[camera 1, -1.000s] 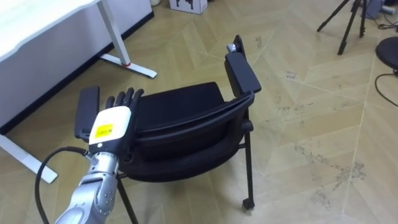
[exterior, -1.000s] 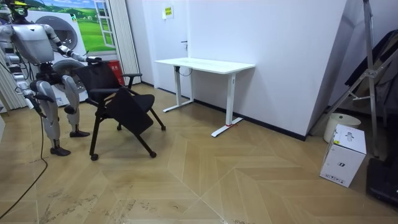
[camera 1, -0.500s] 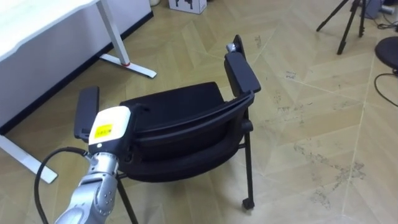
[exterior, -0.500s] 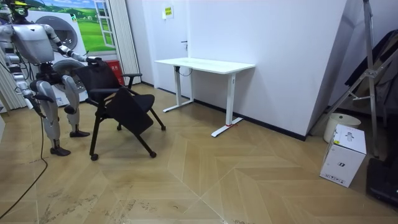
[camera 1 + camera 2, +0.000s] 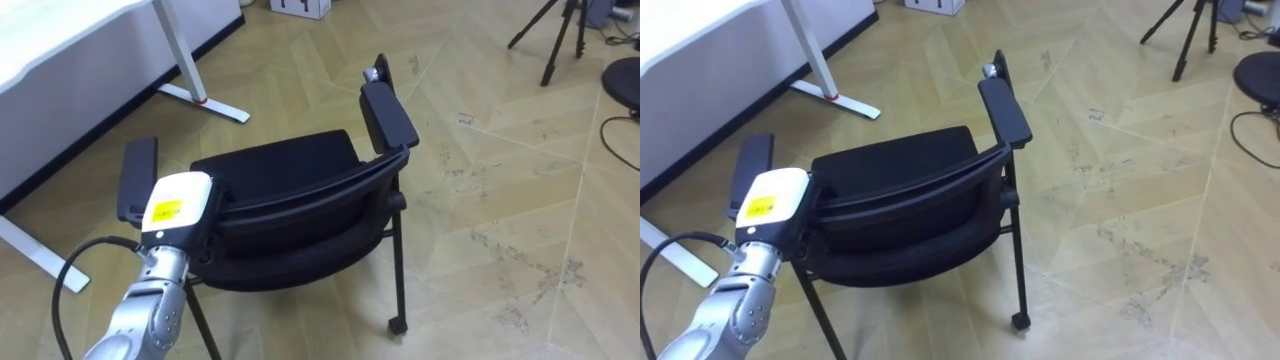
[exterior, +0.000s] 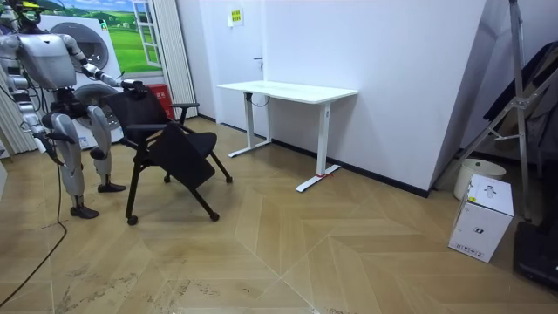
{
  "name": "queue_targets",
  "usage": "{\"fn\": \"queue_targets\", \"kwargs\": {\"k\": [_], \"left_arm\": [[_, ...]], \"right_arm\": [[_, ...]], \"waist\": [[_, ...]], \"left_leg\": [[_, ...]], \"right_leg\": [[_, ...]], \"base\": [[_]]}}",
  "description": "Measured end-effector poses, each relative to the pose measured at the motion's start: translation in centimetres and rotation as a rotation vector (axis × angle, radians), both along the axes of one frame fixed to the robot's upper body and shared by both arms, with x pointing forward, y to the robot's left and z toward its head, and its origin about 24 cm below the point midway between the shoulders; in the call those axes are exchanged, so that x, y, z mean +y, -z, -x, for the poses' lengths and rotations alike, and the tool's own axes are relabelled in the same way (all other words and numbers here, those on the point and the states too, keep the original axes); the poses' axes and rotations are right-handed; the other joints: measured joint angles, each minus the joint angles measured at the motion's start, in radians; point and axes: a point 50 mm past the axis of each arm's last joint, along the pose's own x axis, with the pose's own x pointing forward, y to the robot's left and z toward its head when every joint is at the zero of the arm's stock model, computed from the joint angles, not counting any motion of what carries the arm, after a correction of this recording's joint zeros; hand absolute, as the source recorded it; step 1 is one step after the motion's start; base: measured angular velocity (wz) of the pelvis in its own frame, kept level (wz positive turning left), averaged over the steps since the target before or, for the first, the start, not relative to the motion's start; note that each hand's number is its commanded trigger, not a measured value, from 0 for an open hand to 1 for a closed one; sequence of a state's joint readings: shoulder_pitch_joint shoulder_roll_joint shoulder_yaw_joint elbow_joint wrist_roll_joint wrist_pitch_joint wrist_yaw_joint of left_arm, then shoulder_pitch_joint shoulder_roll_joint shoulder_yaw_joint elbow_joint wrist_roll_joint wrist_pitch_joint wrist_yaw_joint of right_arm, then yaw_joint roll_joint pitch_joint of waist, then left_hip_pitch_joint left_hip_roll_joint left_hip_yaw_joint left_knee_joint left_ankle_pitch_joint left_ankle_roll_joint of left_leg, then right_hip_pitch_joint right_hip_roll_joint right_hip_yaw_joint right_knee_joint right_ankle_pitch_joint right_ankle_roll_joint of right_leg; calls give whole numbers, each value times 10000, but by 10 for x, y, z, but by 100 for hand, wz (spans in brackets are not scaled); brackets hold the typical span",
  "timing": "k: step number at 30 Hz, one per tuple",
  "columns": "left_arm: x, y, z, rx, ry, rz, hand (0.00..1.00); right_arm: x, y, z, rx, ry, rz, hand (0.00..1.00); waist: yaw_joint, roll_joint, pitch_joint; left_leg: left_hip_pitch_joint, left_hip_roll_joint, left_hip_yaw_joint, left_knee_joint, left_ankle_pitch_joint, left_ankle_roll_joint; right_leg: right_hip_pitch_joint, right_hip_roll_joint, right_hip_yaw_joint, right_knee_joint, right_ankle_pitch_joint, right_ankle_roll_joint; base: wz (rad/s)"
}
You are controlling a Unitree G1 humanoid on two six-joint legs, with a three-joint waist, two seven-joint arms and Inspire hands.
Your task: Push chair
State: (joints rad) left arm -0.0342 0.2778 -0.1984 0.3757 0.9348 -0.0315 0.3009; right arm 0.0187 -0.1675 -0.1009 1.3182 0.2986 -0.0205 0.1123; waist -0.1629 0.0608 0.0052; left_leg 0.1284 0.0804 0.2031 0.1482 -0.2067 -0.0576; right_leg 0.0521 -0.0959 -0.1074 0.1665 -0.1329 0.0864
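Note:
A black chair (image 5: pixel 285 170) with two armrests and small wheels stands on the wood floor, its backrest (image 5: pixel 300 212) nearest me. My left hand (image 5: pixel 176 204) rests on the backrest's top left corner, beside the left armrest (image 5: pixel 137 178). Its fingers are curled down over the top edge, round the backrest. In the room view I stand upright behind the chair (image 6: pixel 179 150) at the room view's left, left arm stretched to it. My right hand (image 6: pixel 48 139) hangs at my side with nothing in it.
A white desk (image 5: pixel 60 40) on white legs (image 5: pixel 185 65) stands to the chair's front left, its foot close to the chair. A tripod (image 5: pixel 560 40) and a dark cable (image 5: pixel 615 135) are at the right. Bare floor lies ahead of and right of the chair.
My left hand's fingers, straight above the backrest a second ago, have curled down over its top edge. The chair and my stance look unchanged.

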Motion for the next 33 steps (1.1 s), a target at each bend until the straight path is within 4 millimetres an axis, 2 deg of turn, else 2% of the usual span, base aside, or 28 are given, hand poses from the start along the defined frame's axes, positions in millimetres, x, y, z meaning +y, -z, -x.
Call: {"fn": "queue_targets", "kwargs": {"k": [13, 16, 17, 19, 22, 26, 27, 29, 31, 33], "left_arm": [[0, 0, 0, 7, -13, -3, 100], [1, 0, 0, -103, -22, 6, 100], [1, 0, 0, -137, -18, 12, 100], [0, 0, 1, -179, 18, 26, 100], [1, 0, 1, -222, 26, 4, 100], [3, 1, 2, -272, -9, -43, 100], [3, 0, 2, -292, -1, -64, 100], [4, -3, 1, -406, -4, -98, 100], [5, -5, 0, -469, 12, -167, 100], [6, -5, 0, -438, 26, -228, 100]], "right_arm": [[0, 0, -1, 48, -130, 140, 0], [-2, -1, -5, 95, -453, 621, 0], [-4, -2, -8, 106, -659, 983, 0], [-8, -5, -14, 85, -1159, 1748, 0], [-19, -14, -31, -290, -1888, 3282, 0], [-34, -38, -68, -1684, -2471, 5521, 0], [-37, -46, -79, -2130, -2703, 6165, 0], [-37, -62, -97, -2986, -3037, 7137, 0], [-35, -78, -113, -3843, -3369, 8068, 0], [-31, -98, -130, -4850, -4077, 9295, 0]], "waist": [[6, 59, -41], [-9, 76, -53], [10, 124, -84], [54, 107, -73], [68, 59, -44], [58, -61, -30], [65, -85, -48], [78, -147, -57], [83, -206, -27], [221, -304, -45]], "left_leg": [[-3, -2, 1, 2, 0, 0], [-24, -2, 9, 3, 0, 0], [-30, -2, 8, 17, 0, 0], [-35, -2, 7, 19, 0, 0], [11, -2, 50, 19, 0, 0], [19, -3, 127, 26, 1, 1], [-17, -6, 140, 25, 1, 1], [-143, -11, 142, 28, 9, 15], [-137, -10, 156, 29, 20, 32], [-82, -10, 267, 40, 20, 32]], "right_leg": [[-6, 1, -1, 9, 1, 0], [-31, 1, 1, 19, 0, 0], [-28, 1, -2, 26, 0, 0], [-40, 0, -6, 32, 0, 0], [-37, 0, 37, 70, -1, 0], [-67, 0, 79, 105, -4, 6], [-171, 0, 110, 180, -10, 8], [-333, -1, 142, 251, -10, 8], [-385, -2, 172, 359, -22, 3], [-391, 8, 290, 370, -32, -3]], "base": [[0], [0], [0], [0], [-4], [-3], [-5], [-3], [-2], [-13]]}}
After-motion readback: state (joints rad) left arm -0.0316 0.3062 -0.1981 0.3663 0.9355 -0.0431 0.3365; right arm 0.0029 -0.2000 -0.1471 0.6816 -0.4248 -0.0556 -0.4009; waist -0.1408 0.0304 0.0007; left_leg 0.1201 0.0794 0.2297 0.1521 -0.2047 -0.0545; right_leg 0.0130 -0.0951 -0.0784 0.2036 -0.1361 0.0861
